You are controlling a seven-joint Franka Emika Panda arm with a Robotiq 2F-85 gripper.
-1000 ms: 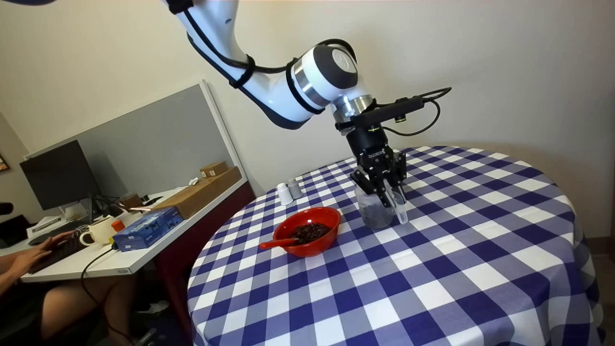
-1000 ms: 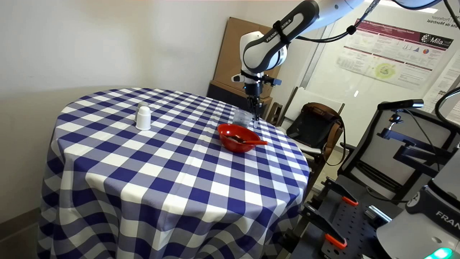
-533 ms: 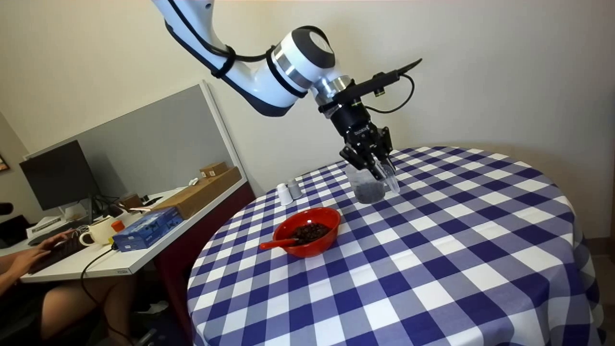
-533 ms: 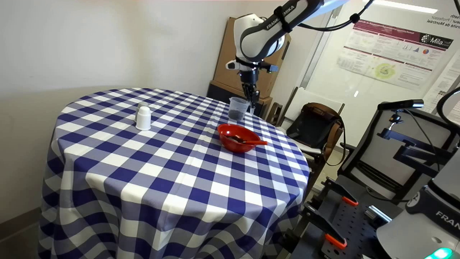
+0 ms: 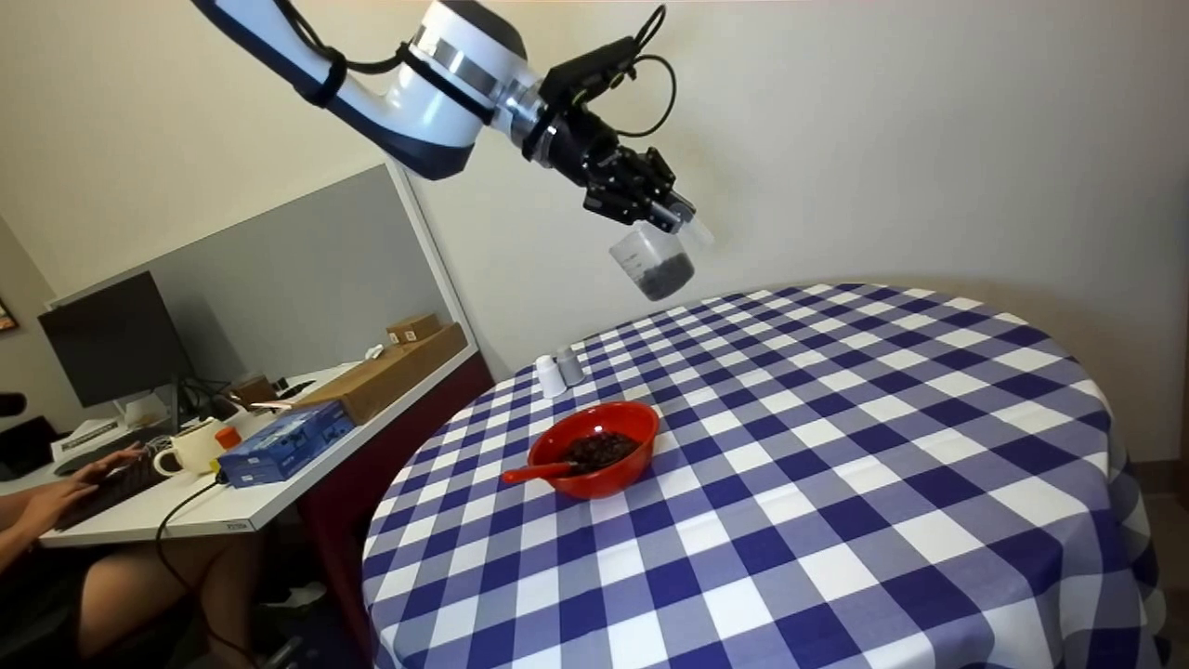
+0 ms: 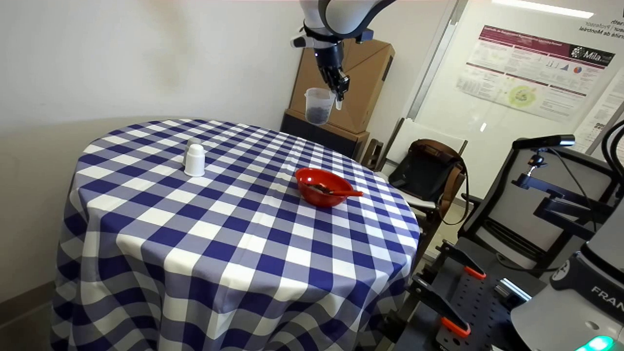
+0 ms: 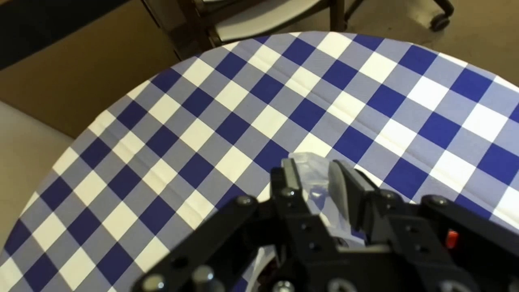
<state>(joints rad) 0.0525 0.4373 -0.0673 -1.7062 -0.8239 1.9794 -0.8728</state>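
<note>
blue-checked tablecloth beneath translucent cup, beside pale wall

Clear cup aslant in pincer

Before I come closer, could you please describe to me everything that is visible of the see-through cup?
The see-through cup is cloudy, plastic-looking and rounded, with faint marks on its body and a handle on one side. Something dark fills its lower part; what it is, I cannot tell. The tool is closed on the handle, the only contact visible. The cup hangs above the checkered tablecloth; in an exterior view it is tilted, its rim leaning away from the handle.
</note>
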